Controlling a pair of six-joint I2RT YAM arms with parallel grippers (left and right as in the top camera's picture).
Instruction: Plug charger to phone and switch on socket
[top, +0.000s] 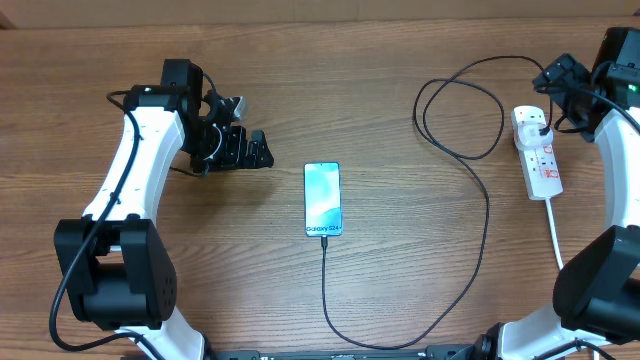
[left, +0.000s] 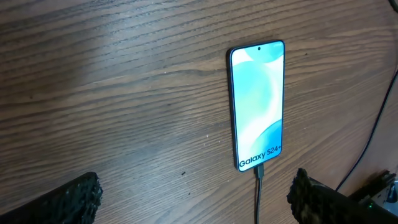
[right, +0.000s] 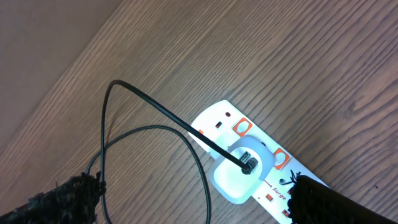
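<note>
White power strip (top: 537, 152): rigid, probably light, apt to skid; press its red switch (right: 241, 127) squarely downward. Charger cable (top: 487, 215) limp, seated in phone (top: 322, 199). Left gripper (left: 196, 205), right gripper (right: 196, 202) splayed, empty.

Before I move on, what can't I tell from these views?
- Socket switches: on or off unreadable; overhead too small, right wrist view cut by frame edge and the right jaws.
- Charger tip: left wrist view too coarse to show full seating in the phone.
- Socket's white cord: end hidden behind right arm, overhead.
</note>
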